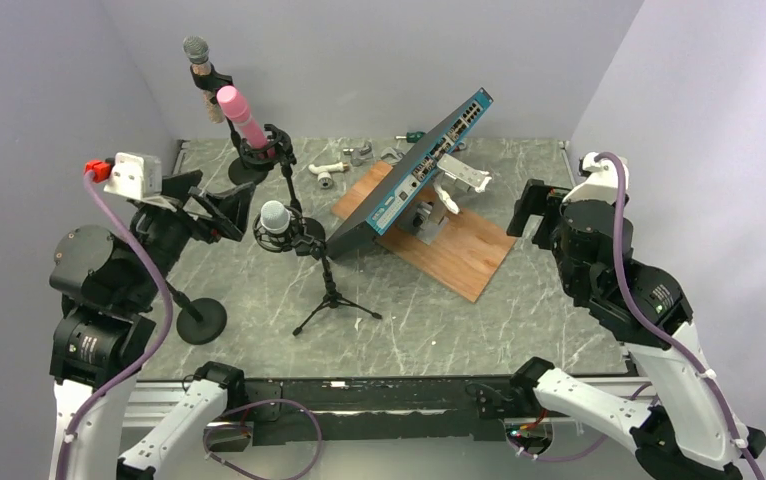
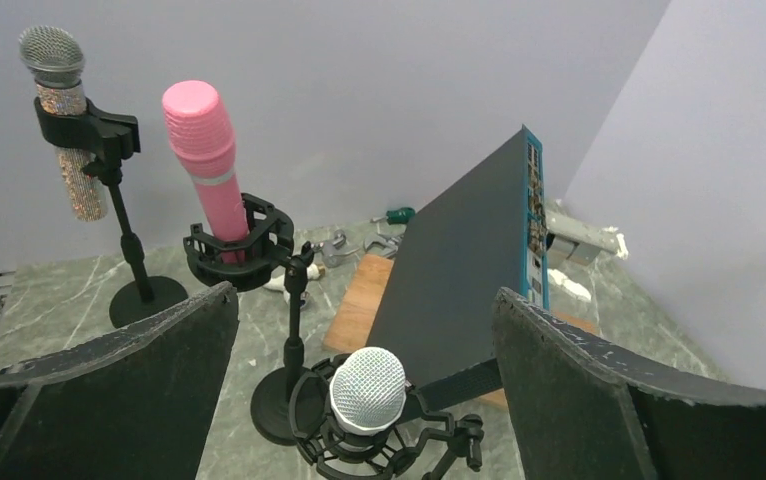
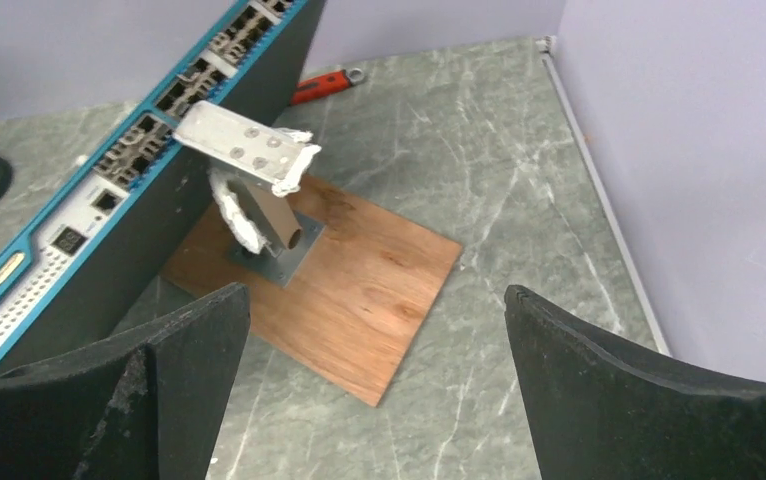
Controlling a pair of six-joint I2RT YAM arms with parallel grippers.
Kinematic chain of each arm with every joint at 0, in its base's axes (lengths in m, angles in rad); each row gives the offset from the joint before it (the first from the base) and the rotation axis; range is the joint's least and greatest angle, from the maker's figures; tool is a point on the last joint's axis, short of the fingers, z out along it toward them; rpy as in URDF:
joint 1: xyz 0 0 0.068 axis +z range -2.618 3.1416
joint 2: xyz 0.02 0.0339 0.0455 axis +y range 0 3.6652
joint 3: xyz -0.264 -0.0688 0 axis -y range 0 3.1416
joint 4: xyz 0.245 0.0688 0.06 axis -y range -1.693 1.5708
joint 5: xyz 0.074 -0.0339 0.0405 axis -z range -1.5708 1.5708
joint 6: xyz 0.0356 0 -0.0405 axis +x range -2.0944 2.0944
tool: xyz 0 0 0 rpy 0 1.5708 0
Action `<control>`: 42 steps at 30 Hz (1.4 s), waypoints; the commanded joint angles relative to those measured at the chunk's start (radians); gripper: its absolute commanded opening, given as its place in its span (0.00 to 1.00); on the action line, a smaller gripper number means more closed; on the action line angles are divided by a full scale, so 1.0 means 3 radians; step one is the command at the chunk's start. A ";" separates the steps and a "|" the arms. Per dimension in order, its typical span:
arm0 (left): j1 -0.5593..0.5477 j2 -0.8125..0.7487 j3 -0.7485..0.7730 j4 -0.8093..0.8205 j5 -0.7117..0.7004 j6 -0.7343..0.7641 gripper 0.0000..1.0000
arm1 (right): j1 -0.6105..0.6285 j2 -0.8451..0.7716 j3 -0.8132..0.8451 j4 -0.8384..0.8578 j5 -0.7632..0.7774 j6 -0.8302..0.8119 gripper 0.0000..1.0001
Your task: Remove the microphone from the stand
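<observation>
A microphone with a silver mesh head (image 1: 275, 217) (image 2: 368, 388) sits in a black shock mount on a tripod stand (image 1: 331, 290) at centre left. My left gripper (image 1: 214, 200) (image 2: 364, 293) hovers open just left of it, the head low between the fingers, not touching. Behind stand a pink microphone (image 1: 240, 115) (image 2: 204, 150) in a ring mount and a glittery grey-headed microphone (image 1: 199, 62) (image 2: 64, 110) in a clip. My right gripper (image 1: 544, 205) (image 3: 376, 291) is open over the right side of the table, holding nothing.
A blue-faced network switch (image 1: 419, 170) (image 3: 159, 150) leans tilted on a bracket over a wooden board (image 1: 459, 255) (image 3: 359, 290) at centre. Small fittings and a screwdriver (image 1: 411, 136) lie at the back. A round stand base (image 1: 202, 320) sits near my left arm. Walls enclose the table.
</observation>
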 commanded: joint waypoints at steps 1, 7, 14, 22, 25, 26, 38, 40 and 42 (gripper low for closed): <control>-0.0011 0.0107 0.0078 -0.0075 0.0251 0.0152 0.99 | 0.0016 -0.0147 -0.0181 0.0451 -0.0617 -0.0181 1.00; -0.0011 0.0147 0.0005 -0.0069 0.0432 0.0226 0.96 | 0.0015 -0.0364 -0.0613 0.0920 -0.1173 0.0258 1.00; -0.0008 0.0100 -0.0159 -0.0046 0.0565 0.0168 0.99 | 0.0023 0.0044 -0.0658 0.1093 -0.2173 0.0384 1.00; -0.0011 0.0097 -0.0348 -0.0099 0.0917 0.0154 0.99 | 0.1096 0.0618 -0.0880 0.2059 -0.2339 0.0448 1.00; -0.0011 0.0159 -0.0375 -0.0079 0.0903 0.0112 0.99 | 0.1442 0.0985 -0.0569 0.1856 -0.1923 0.0346 1.00; -0.0011 0.0184 -0.0371 -0.0085 0.0894 0.0105 0.99 | 0.1543 0.1091 -0.0497 0.1805 -0.1773 0.0328 1.00; -0.0367 0.0493 -0.0243 -0.0637 0.0012 0.0133 0.99 | 0.1908 0.1126 -0.0699 0.2141 -0.1440 0.0459 1.00; -0.0512 0.0514 -0.0236 -0.0674 -0.0230 0.0151 0.99 | 0.1907 0.1093 -0.0705 0.2081 -0.1344 0.0457 1.00; -0.0629 0.0551 -0.0227 -0.0693 -0.0464 0.0137 0.99 | 0.1911 0.1052 -0.0721 0.2030 -0.1265 0.0459 1.00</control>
